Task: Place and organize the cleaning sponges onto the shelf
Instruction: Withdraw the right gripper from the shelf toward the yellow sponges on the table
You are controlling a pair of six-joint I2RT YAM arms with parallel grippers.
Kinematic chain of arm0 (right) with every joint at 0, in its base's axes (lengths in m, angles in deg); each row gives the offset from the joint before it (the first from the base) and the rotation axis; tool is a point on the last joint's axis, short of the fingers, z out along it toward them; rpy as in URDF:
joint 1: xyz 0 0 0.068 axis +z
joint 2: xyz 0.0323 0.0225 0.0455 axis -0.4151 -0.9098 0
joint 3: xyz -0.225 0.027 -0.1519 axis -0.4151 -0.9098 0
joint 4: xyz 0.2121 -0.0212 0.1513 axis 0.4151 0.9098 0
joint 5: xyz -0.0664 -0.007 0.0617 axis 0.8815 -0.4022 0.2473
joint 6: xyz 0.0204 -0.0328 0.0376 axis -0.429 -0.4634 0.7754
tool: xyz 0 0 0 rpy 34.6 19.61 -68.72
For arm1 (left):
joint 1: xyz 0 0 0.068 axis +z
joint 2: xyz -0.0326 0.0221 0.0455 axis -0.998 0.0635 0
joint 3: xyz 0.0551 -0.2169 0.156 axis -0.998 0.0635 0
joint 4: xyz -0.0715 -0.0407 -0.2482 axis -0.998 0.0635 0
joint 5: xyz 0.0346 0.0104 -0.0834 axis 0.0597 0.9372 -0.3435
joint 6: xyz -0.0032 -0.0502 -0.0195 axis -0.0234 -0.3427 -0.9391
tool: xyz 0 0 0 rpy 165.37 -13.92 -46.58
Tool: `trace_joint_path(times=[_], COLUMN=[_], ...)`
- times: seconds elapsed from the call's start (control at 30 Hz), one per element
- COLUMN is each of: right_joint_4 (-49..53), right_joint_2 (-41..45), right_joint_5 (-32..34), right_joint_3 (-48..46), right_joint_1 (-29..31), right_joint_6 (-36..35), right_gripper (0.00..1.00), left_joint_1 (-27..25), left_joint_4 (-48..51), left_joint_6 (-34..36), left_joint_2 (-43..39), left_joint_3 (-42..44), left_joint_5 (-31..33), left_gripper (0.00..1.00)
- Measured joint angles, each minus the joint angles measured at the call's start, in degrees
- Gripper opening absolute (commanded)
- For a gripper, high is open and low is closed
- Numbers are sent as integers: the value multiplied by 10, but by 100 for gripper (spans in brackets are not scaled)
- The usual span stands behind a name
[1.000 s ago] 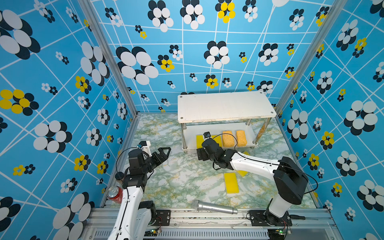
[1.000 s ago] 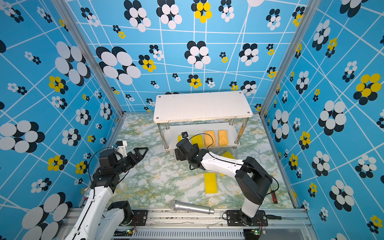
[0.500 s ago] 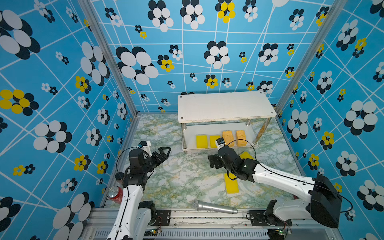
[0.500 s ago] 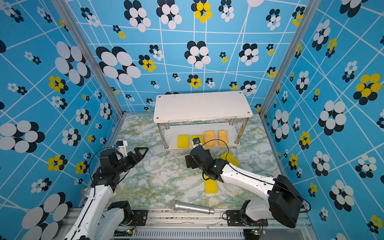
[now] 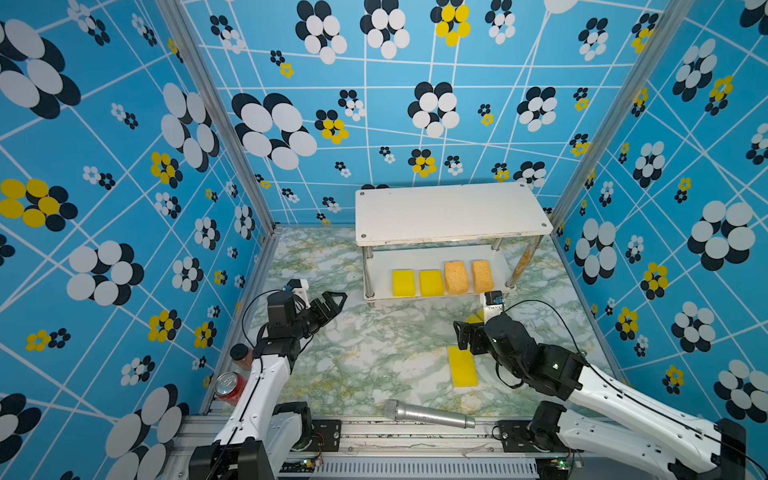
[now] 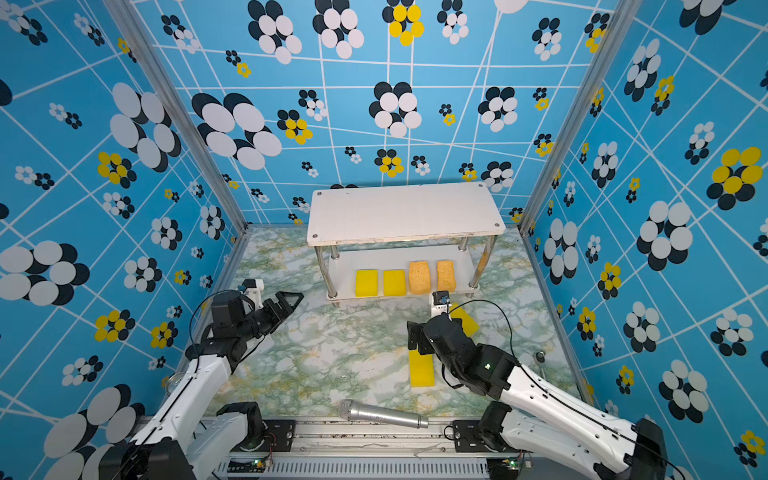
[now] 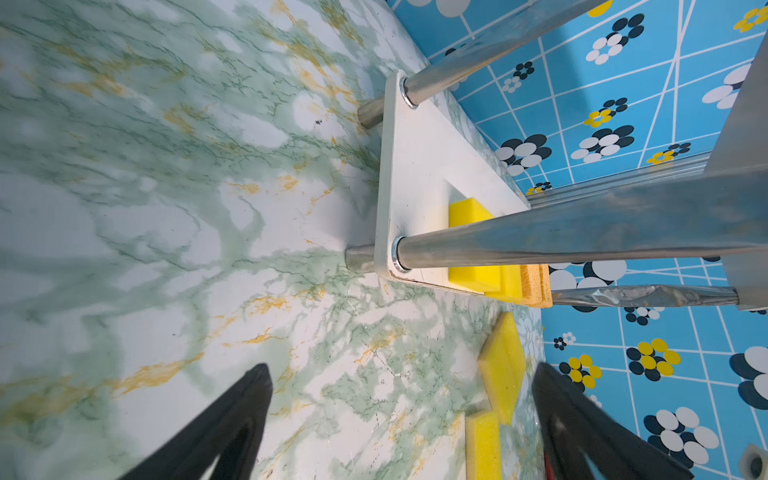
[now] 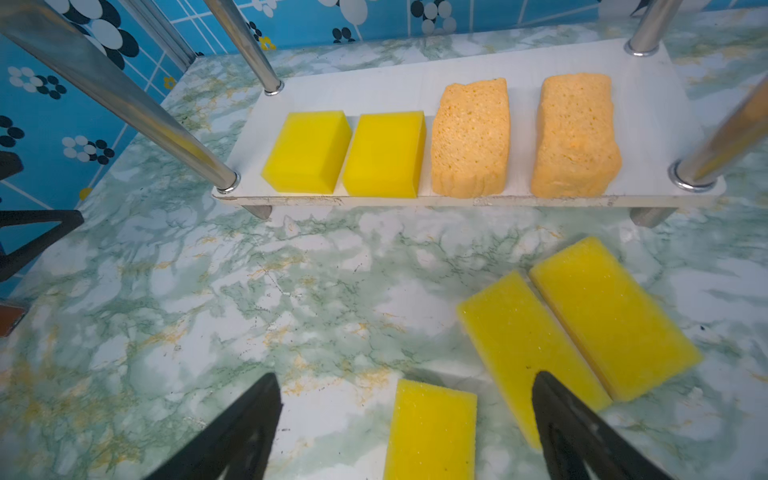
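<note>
Off shelf (image 8: 374,95), right wrist: three sponges (image 8: 615,316)

Walls (image 5: 124,166) all around in bright blue, crossed by white lines and dotted with black-and-white flowers, plus a few yellow-and-black ones. The table (image 5: 374,353) shows pale marble, with green veins and flecks of gold. Shelf (image 5: 449,212) boards are white, its legs (image 5: 367,266) mirror-bright chrome. Two small sponges (image 5: 403,283) come in plain, bright yellow. Two porous sponges (image 5: 456,276) are orange-tan, pitted all over. Three flat sponges (image 8: 523,349) are the same vivid yellow, faintly grainy. The mic (image 5: 428,414) gleams silver, mesh pattern on its head. The can (image 5: 227,386) is red with a silver top. Arms (image 5: 257,386) are white with black joints. Left gripper (image 5: 334,303) and right gripper (image 8: 405,378) are both black.
</note>
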Motion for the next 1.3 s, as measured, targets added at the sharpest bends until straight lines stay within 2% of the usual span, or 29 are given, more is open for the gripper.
trace_joint_path(times=[0.2, 0.43, 0.87, 1.13, 1.3], right_joint_4=[43, 57, 51, 40, 40], right_joint_2=[57, 63, 2, -33, -71], right_joint_5=[18, 26, 28, 35, 37], right_joint_3=[-27, -36, -51, -59, -60], right_joint_1=[0, 0, 3, 22, 45], right_joint_6=[38, 61, 96, 124, 143], right_gripper=[96, 96, 96, 96, 96], left_joint_1=[-35, -45, -58, -58, -71], left_joint_4=[-9, -16, -16, -77, -100], left_joint_6=[0, 1, -35, -87, -88], left_joint_2=[34, 42, 28, 39, 54], left_joint_3=[-22, -33, -33, -19, -18], left_joint_5=[15, 26, 78, 51, 34], left_gripper=[99, 99, 99, 99, 99])
